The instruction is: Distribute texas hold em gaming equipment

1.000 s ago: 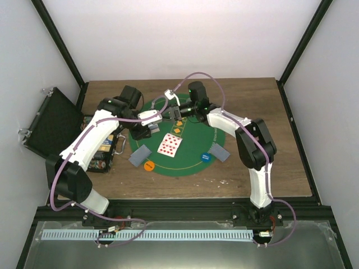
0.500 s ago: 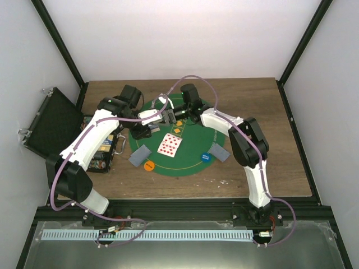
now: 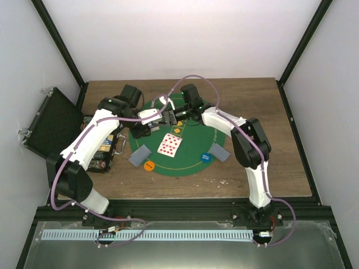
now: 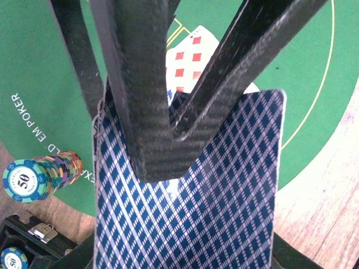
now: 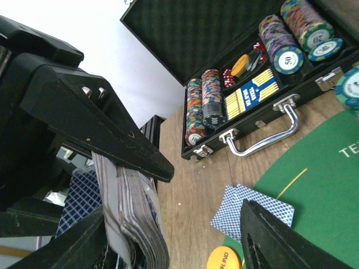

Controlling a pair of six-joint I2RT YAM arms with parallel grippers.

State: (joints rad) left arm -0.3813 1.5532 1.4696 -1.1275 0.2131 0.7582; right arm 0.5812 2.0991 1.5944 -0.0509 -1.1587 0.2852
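Dealing from the blue-diamond-backed card deck (image 4: pixel 224 190), clamped in the left claw (image 4: pixel 162 147) above the round green felt mat (image 3: pixel 185 163), the wide-spread right claw (image 5: pixel 174 224) should pinch just a single one off the top.

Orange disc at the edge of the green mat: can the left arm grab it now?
Probably not yet. The left gripper is shut on a deck of cards, so it is full. The orange disc lies uncovered at the green mat edge, so the way looks free once the deck goes.
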